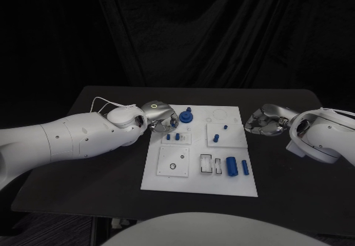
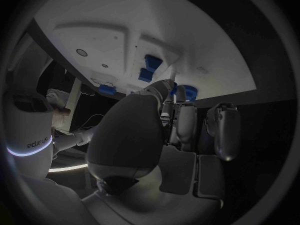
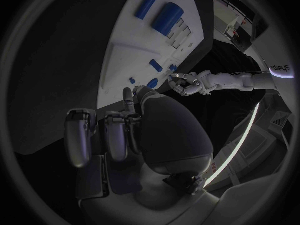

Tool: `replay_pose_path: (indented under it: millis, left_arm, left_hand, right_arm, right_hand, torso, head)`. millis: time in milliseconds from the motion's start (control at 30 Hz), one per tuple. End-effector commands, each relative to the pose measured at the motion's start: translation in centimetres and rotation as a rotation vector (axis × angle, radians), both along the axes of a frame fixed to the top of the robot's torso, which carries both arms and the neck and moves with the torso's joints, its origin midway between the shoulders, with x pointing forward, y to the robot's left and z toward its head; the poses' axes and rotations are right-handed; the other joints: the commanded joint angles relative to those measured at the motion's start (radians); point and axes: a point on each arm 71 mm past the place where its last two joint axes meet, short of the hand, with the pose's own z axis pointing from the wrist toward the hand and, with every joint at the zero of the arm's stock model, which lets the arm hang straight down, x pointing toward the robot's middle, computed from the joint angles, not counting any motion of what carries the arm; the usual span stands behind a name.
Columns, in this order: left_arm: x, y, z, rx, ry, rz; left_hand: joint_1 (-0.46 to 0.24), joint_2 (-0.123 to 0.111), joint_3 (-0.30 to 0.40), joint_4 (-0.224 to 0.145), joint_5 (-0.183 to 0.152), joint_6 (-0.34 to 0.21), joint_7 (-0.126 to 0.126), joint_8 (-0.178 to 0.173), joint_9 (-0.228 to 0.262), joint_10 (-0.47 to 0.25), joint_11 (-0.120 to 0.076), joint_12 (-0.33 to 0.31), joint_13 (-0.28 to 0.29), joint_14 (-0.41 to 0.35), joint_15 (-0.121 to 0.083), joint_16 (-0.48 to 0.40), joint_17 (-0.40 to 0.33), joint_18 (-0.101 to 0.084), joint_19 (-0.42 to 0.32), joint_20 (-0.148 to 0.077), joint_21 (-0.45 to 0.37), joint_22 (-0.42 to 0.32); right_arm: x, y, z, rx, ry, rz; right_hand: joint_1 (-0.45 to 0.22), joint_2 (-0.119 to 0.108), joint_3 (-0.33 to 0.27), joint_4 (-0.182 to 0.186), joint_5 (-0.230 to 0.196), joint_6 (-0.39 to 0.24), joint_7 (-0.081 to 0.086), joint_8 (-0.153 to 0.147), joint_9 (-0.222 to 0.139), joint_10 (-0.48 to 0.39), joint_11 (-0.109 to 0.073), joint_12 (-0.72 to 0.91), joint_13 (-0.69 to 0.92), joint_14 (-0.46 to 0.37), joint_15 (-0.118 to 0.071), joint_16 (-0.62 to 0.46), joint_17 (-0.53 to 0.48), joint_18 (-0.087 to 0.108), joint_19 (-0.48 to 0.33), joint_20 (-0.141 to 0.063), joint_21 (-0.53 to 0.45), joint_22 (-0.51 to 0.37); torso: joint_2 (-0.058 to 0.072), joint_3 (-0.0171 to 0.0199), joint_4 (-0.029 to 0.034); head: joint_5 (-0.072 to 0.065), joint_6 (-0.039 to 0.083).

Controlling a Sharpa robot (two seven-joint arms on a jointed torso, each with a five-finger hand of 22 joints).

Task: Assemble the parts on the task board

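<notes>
The white task board (image 1: pixel 199 179) lies mid-table. My left hand (image 1: pixel 159 119) is at its far left corner, where the fingertips (image 2: pixel 167 91) pinch a small blue peg beside a blue round part (image 1: pixel 185 117) with a short peg on top; the same part (image 2: pixel 189 91) shows at the board's edge in the left wrist view. My right hand (image 1: pixel 264 122) hovers just off the board's right edge with its fingers curled in and nothing in them. Two small blue pegs (image 1: pixel 173 136) and a third (image 1: pixel 215 137) stand mid-board. A thick blue cylinder (image 1: pixel 232 166) and a thinner one (image 1: pixel 244 167) lie at the near right.
A square plate with a small round hole (image 1: pixel 172 165) sits at the board's near left, with white slotted pockets (image 1: pixel 211 164) beside it. Bare black table (image 1: pixel 89 179) surrounds the board. From the right wrist, the board (image 3: pixel 137 45) and my left hand (image 3: pixel 187 82) are visible.
</notes>
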Motion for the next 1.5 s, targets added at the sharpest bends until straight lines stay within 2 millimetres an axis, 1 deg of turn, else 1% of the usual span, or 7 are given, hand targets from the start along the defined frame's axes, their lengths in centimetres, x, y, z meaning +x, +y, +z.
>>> replay_pose_path:
  millis: [33, 100, 233, 500, 600, 1333, 1500]
  left_arm:
    - [-0.1, -0.3, 0.0, -0.007, -0.004, -0.011]
    - [0.0, -0.4, -0.1, -0.006, -0.002, -0.013]
    - [0.0, -0.5, -0.2, -0.005, 0.000, -0.012]
    - [0.1, -0.7, -0.4, 0.011, 0.018, 0.009]
    - [0.1, -0.7, -0.5, 0.013, 0.020, 0.022]
    - [0.1, -1.0, -1.1, 0.022, 0.032, 0.038]
    - [0.1, -1.1, -1.1, 0.018, 0.029, 0.034]
  left_hand:
    - [-0.006, 0.000, 0.001, -0.008, -0.002, 0.003, -0.002, -0.004, -0.001, 0.007, -0.001, -0.003, -0.001, -0.008, 0.001, -0.007, -0.002, 0.001, -0.006, -0.001, -0.004, 0.202]
    - [-0.006, 0.000, 0.001, -0.008, -0.002, 0.003, -0.002, -0.004, -0.001, 0.007, -0.001, -0.003, -0.001, -0.008, 0.001, -0.007, -0.002, 0.001, -0.006, -0.001, -0.004, 0.202]
    - [-0.006, 0.000, 0.002, -0.008, -0.002, 0.003, -0.001, -0.004, -0.002, 0.007, -0.001, -0.003, -0.001, -0.011, 0.001, -0.009, -0.006, 0.002, -0.008, -0.001, -0.007, 0.201]
    - [-0.005, 0.002, 0.005, -0.011, -0.002, 0.001, 0.000, -0.008, -0.004, 0.007, 0.000, -0.005, -0.003, -0.019, 0.001, -0.015, -0.016, 0.004, -0.015, -0.001, -0.013, 0.199]
    - [-0.007, 0.001, 0.006, -0.014, -0.002, -0.001, 0.003, -0.013, -0.007, 0.005, 0.008, -0.009, -0.005, -0.026, 0.007, -0.020, -0.023, 0.004, -0.016, -0.001, -0.013, 0.199]
    - [-0.007, -0.003, 0.008, -0.020, -0.003, -0.002, 0.001, -0.022, -0.013, 0.001, 0.016, -0.015, -0.007, -0.031, 0.014, -0.024, -0.031, 0.006, -0.023, -0.001, -0.021, 0.196]
    - [-0.007, -0.002, 0.009, -0.021, -0.003, -0.003, 0.001, -0.022, -0.014, 0.001, 0.016, -0.015, -0.007, -0.031, 0.014, -0.023, -0.029, 0.005, -0.023, -0.001, -0.020, 0.196]
  right_arm:
    - [-0.1, 0.0, -0.2, -0.004, 0.012, 0.002]
    - [-0.1, 0.1, -0.2, -0.004, 0.012, 0.003]
    - [-0.1, 0.1, -0.2, -0.005, 0.013, 0.004]
    - [-0.1, 0.2, -0.2, -0.008, 0.018, 0.006]
    - [-0.1, 0.2, -0.3, -0.010, 0.022, 0.007]
    - [-0.2, 0.1, -0.6, -0.020, 0.038, -0.001]
    - [-0.2, 0.1, -0.8, -0.023, 0.044, -0.001]
  right_hand:
    - [0.001, -0.010, 0.006, 0.002, 0.005, 0.005, -0.002, 0.004, 0.000, 0.106, 0.001, -0.002, 0.263, 0.098, 0.003, -0.004, 0.243, 0.003, 0.066, 0.005, -0.003, 0.239]
    - [0.001, -0.010, 0.006, 0.002, 0.005, 0.005, -0.002, 0.004, 0.000, 0.106, 0.001, -0.002, 0.263, 0.098, 0.003, -0.004, 0.243, 0.003, 0.066, 0.005, -0.003, 0.239]
    - [0.001, -0.010, 0.006, 0.002, 0.005, 0.005, -0.002, 0.004, 0.000, 0.106, 0.001, -0.002, 0.263, 0.098, 0.003, -0.004, 0.243, 0.003, 0.066, 0.005, -0.003, 0.239]
    - [0.001, -0.010, 0.006, 0.002, 0.005, 0.005, -0.002, 0.004, 0.000, 0.106, 0.001, -0.002, 0.263, 0.098, 0.003, -0.004, 0.243, 0.003, 0.066, 0.005, -0.003, 0.239]
    - [0.003, -0.009, 0.008, 0.000, 0.005, 0.005, -0.002, 0.004, 0.000, 0.106, 0.001, -0.002, 0.263, 0.099, 0.003, -0.004, 0.243, 0.002, 0.066, 0.005, -0.002, 0.239]
    - [0.005, -0.009, 0.010, -0.001, 0.005, 0.003, -0.002, 0.003, -0.001, 0.106, 0.001, -0.002, 0.263, 0.099, 0.003, -0.004, 0.244, 0.003, 0.065, 0.004, -0.005, 0.238]
    - [0.005, -0.009, 0.010, -0.001, 0.005, 0.003, -0.002, 0.003, -0.001, 0.106, 0.001, -0.002, 0.263, 0.099, 0.003, -0.004, 0.244, 0.003, 0.065, 0.004, -0.005, 0.238]
  torso:
    - [-0.001, 0.0021, -0.0018]
    - [-0.001, 0.0023, -0.0026]
    - [-0.002, 0.0024, -0.0014]
    - [-0.002, 0.0022, -0.0017]
    - [-0.002, 0.0022, -0.0021]
    - [-0.002, 0.0021, -0.0022]
    - [-0.002, 0.0016, -0.0012]
  head:
    - [0.001, 0.000]
    - [0.002, 0.000]
    - [0.000, 0.000]
    - [0.006, 0.000]
    - [0.006, 0.000]
    - [0.010, 0.000]
    - [0.011, 0.000]
